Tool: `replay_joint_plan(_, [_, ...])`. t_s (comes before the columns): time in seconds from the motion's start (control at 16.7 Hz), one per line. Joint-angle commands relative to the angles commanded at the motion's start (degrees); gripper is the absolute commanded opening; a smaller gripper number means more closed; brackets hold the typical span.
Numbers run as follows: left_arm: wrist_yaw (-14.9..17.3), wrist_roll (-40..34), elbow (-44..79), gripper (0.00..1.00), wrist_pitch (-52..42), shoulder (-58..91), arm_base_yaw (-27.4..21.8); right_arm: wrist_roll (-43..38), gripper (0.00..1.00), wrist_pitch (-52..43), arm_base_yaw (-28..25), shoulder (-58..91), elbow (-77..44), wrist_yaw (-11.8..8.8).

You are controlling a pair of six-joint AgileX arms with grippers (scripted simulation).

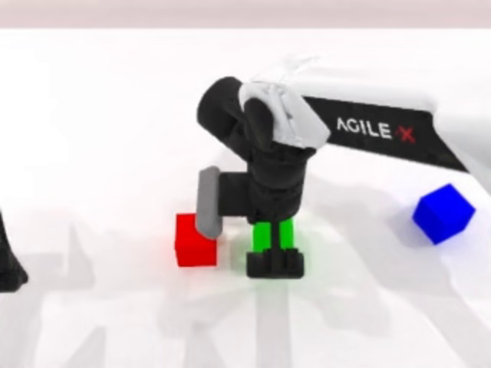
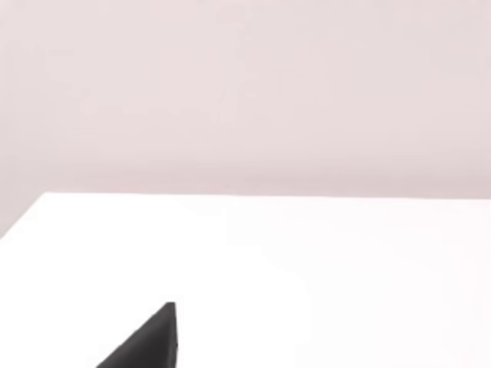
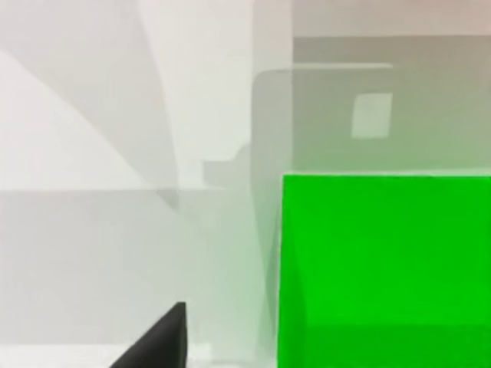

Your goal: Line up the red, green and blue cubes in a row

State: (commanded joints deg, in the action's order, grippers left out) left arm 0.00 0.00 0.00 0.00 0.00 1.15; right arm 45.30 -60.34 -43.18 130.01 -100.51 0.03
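The green cube (image 1: 265,235) rests on the table just right of the red cube (image 1: 193,244), a small gap apart. My right gripper (image 1: 275,259) reaches down over the green cube, open and straddling it. In the right wrist view the green cube (image 3: 383,261) fills one side, and a strip of bare table separates it from the one black fingertip (image 3: 165,341) that shows. The blue cube (image 1: 443,213) lies alone far to the right. My left arm (image 1: 9,264) is parked at the left edge, one of its fingertips (image 2: 157,337) over bare table.
The right arm's black and white forearm (image 1: 368,130) stretches from the right across the back of the table (image 1: 100,153). Its grey wrist housing (image 1: 207,201) hangs just above the red cube's far edge.
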Motion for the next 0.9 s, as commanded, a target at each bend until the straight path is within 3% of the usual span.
replay_joint_plan(0.24, [0.0,0.0,0.0,1.0,0.0,0.0,0.0,0.02,1.0,-2.39,0.06,-0.37,-2.28,0.02])
replay_joint_plan(0.6, [0.0,0.0,0.0,1.0,0.0,0.0,0.0,0.16,1.0,-13.96,-0.33,-2.54,-11.28,-0.03])
replay_joint_plan(0.9, [0.0,0.0,0.0,1.0,0.0,0.0,0.0,0.0,1.0,-14.09,0.08,-2.61,-11.37,-0.02])
